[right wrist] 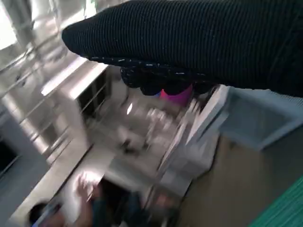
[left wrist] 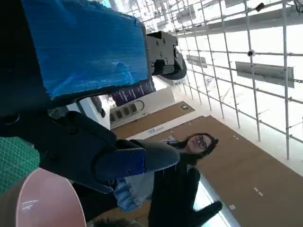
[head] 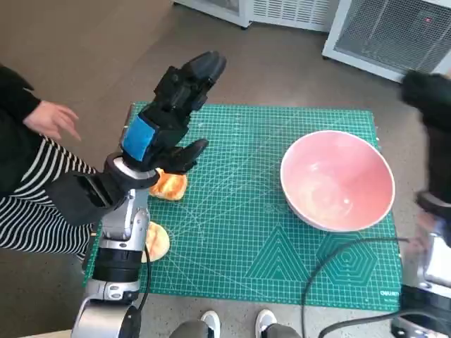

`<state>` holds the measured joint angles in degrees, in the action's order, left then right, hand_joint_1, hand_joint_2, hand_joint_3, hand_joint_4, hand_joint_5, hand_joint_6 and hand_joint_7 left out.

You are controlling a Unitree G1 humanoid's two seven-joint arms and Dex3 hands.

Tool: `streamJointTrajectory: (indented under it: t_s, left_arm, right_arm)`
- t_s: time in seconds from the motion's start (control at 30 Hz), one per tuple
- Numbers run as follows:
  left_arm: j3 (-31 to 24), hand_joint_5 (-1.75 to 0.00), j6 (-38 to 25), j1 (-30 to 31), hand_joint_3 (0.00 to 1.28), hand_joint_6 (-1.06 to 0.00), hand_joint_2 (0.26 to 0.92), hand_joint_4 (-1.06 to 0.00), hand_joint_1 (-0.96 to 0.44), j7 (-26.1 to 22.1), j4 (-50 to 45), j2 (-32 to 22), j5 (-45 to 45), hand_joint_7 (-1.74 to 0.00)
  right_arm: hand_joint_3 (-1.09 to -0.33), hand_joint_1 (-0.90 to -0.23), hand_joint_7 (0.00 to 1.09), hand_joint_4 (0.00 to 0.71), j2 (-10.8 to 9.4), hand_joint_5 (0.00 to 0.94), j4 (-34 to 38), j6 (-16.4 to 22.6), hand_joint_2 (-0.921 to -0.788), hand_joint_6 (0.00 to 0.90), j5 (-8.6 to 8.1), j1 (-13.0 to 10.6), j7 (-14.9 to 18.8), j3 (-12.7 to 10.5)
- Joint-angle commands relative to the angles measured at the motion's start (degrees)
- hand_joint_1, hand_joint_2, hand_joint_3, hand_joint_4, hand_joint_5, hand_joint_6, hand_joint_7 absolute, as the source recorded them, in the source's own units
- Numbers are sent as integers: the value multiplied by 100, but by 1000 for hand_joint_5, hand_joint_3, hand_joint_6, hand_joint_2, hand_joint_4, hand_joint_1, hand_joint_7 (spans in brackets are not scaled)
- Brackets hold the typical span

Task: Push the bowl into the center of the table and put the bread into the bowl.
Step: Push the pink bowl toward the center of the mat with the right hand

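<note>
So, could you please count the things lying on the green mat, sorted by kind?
Bowl: 1, pink
Bread: 2 pieces, both partly hidden by the left arm
Total: 3 things on the mat

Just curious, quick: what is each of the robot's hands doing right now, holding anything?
Left hand: open, raised above the table, holding nothing.
Right hand: blurred at the frame edge; raised, holding nothing; whether it is open cannot be told.

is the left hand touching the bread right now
No. In the head view the left hand is raised with fingers spread, and its lower fingers overlap the bread in the picture, but the hand is well above it.
</note>
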<state>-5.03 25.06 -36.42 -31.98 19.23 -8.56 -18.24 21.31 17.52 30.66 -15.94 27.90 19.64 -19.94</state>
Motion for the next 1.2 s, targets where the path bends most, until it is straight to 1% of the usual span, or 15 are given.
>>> streamJointTrajectory:
  t_s: [0.03, 0.23, 0.27, 0.3, 0.33, 0.37, 0.4, 0.57, 0.67, 0.7, 0.8, 0.9, 1.03, 1.2]
  left_arm:
    - [-4, -183, 46, 15, 494, 1, 844, 1, -695, 15, 4, 16, 34, -502]
    - [-4, -186, 47, 15, 492, 1, 844, 1, -695, 14, 5, 17, 34, -503]
    - [-5, -186, 49, -3, 492, 1, 844, 1, -695, 21, 9, 25, 33, -503]
    - [-7, -189, 52, -16, 494, 1, 844, 1, -687, 26, 12, 30, 31, -510]
    - [-8, -192, 59, -28, 495, 1, 843, 1, -682, 31, 20, 35, 35, -515]
    - [-9, -193, 65, -35, 495, 1, 843, 1, -680, 33, 27, 37, 38, -517]
    - [-10, -194, 68, -40, 496, 1, 842, 1, -678, 32, 36, 37, 40, -520]
    - [-15, -196, 63, -53, 502, 1, 840, 1, -672, 17, 60, 35, 27, -531]
    - [-25, -196, 73, -64, 505, 1, 838, 1, -672, 1, 92, 28, 15, -538]
    - [-28, -200, 79, -69, 506, 1, 836, 1, -671, -4, 104, 25, 15, -546]
    - [-32, -204, 90, -74, 510, 1, 834, 1, -673, -15, 113, 12, 19, -555]
    - [-37, -203, 98, -73, 512, 1, 832, 1, -674, -23, 108, -2, 22, -557]
    - [-45, -202, 106, -63, 514, 1, 831, 1, -676, -34, 100, -33, 28, -557]
    - [-64, -200, 110, -47, 513, 1, 831, 1, -683, -55, 102, -71, 19, -555]
  right_arm:
    - [-701, -659, 431, 107, 108, 0, 427, 132, -921, 24, 50, -115, -161, -203]
    - [-706, -657, 434, 102, 122, 0, 528, 226, -921, 19, 50, -82, -161, -193]
    - [-707, -657, 434, 102, 159, 0, 1127, 284, -921, 19, 29, -8, -353, -385]
    - [-699, -672, 432, 85, 188, 0, 1581, 331, -921, 12, 13, 50, -497, -529]
    - [-694, -681, 430, 73, 192, 0, 1955, 370, -921, 8, 19, 103, -635, -624]
    - [-692, -683, 428, 68, 193, 0, 2184, 410, -921, 6, 27, 143, -715, -671]
    - [-690, -685, 425, 60, 178, 0, 2341, 432, -921, 4, 43, 174, -762, -673]
    - [-723, -627, 395, 38, 153, 0, 3009, 558, -921, 0, 95, 325, -867, -659]
    - [-741, -614, 389, 35, 163, 0, 3387, 624, -921, -1, 121, 424, -904, -631]
    - [-757, -593, 384, 33, 168, 0, 3541, 625, -921, -1, 136, 460, -917, -611]
    - [-780, -588, 379, 36, 168, 2, 4014, 539, -921, 0, 218, 576, -1009, -525]
    - [-789, -593, 378, 41, 169, 5, 4330, 500, -921, 1, 251, 670, -1059, -471]
    - [-790, -600, 376, 54, 104, 11, 4686, 412, -921, 3, 270, 781, -1068, -426]
    - [-787, -606, 377, 65, -34, 14, 4988, 327, -921, 16, 309, 867, -1009, -348]
